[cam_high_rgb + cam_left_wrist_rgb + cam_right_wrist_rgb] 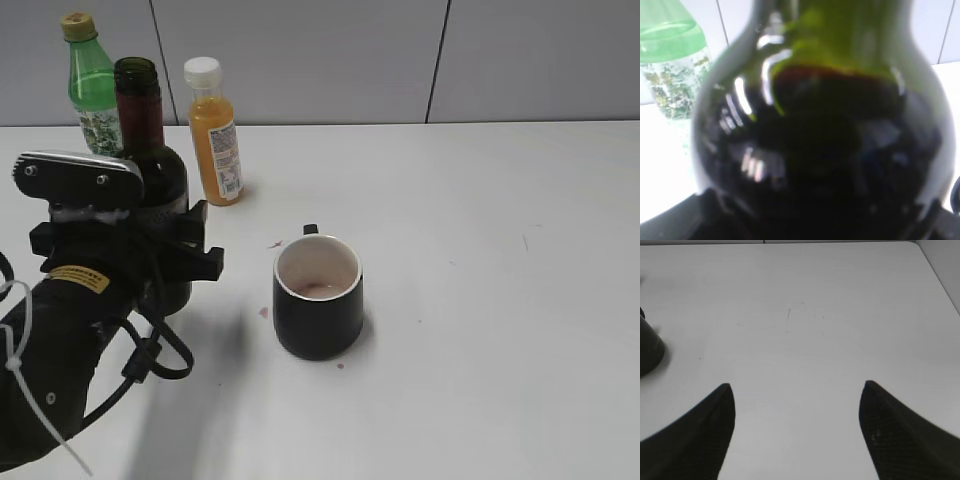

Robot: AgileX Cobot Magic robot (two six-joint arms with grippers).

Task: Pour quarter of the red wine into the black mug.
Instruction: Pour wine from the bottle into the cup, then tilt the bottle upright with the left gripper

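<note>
Exterior view, left: our left gripper (150, 250) clasps the upright red wine (150, 170) at its body for tipping toward the black mug (318, 297), centre frame. Left wrist view: the bottle fills it. Right wrist view: our right gripper (796, 432) gapes idle, clear.

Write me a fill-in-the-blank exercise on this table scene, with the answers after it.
1. The left end effector is closed around the ____ bottle.
2. The black mug stands upright with a ____ inside.
3. The juice bottle has a ____ cap.
4. The right end effector is open and holds ____.

Answers: wine; white; white; nothing
</note>
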